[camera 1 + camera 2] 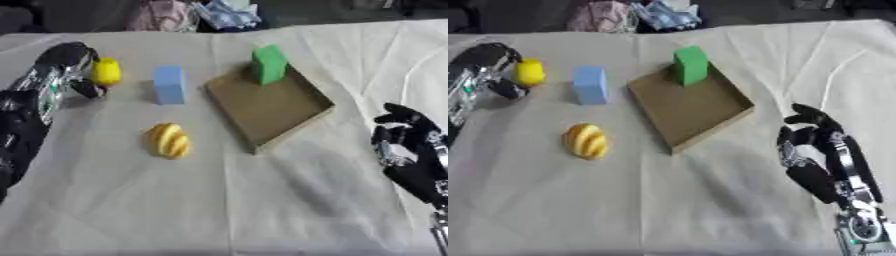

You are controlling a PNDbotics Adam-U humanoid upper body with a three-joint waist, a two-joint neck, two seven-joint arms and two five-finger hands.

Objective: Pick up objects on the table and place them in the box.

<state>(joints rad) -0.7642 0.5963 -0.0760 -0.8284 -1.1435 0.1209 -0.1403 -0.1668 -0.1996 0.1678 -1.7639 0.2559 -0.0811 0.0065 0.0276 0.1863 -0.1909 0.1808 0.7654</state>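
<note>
– So, what is the left hand [66, 67] on?

– A small yellow object [106, 71], rounded, sitting at about ten o'clock on the cloth-covered surface [262, 200]. The hand's fingers [87, 89] curl beside it, at its left side; whether they actually clasp it, I cannot tell.

– Which way does it point?

– It stands about as tall as wide, with no clear long axis.

– And the other things?

– A pale blue block [169, 84] stands upright just at three o'clock of the yellow object, apart from it. A ridged yellow-orange piece [169, 140], like a small loaf, lies nearer, at about six o'clock of the blue block, long axis running roughly nine to three. The flat brown box [289, 112] sits askew at centre, one corner toward six o'clock, with a green block [269, 64] upright in its far corner.

– Anything in the way?

– The blue block stands between the yellow object and the box.

– The right hand [811, 145]?

– Low at four o'clock, well apart from everything, fingers loosely bent, holding nothing.
</note>
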